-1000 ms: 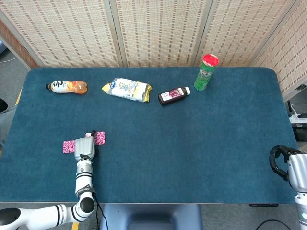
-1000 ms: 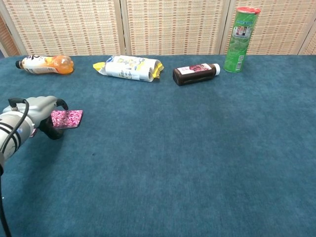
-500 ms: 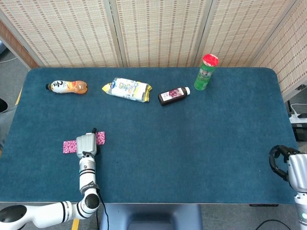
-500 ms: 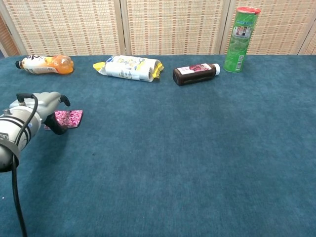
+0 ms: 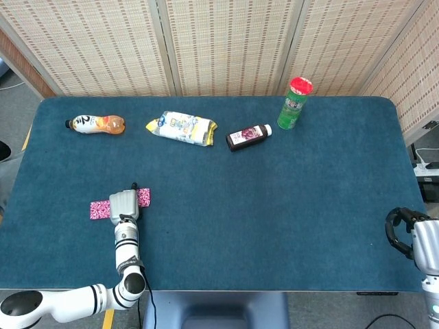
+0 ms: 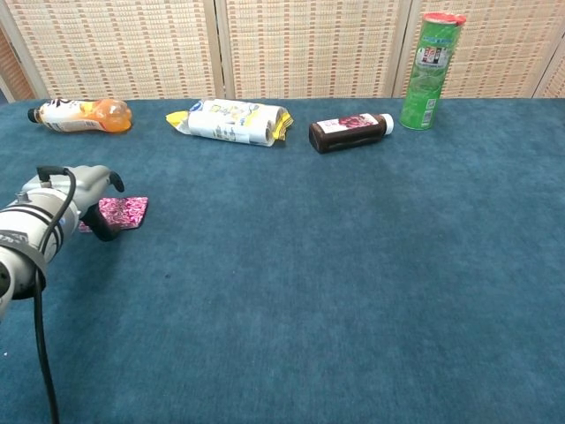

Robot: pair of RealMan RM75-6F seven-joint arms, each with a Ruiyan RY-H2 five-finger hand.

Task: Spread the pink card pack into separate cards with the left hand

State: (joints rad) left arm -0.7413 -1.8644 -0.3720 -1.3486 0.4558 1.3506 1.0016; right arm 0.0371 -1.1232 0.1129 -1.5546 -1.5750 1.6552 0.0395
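Pink cards lie flat near the table's front-left edge, partly covered by the left hand, whose fingers appear curled down onto them (contact is hidden). Thin, light and slick, the cards are best sheared sideways under gentle pressure from above. The right hand, curled on nothing, hovers at the right edge.
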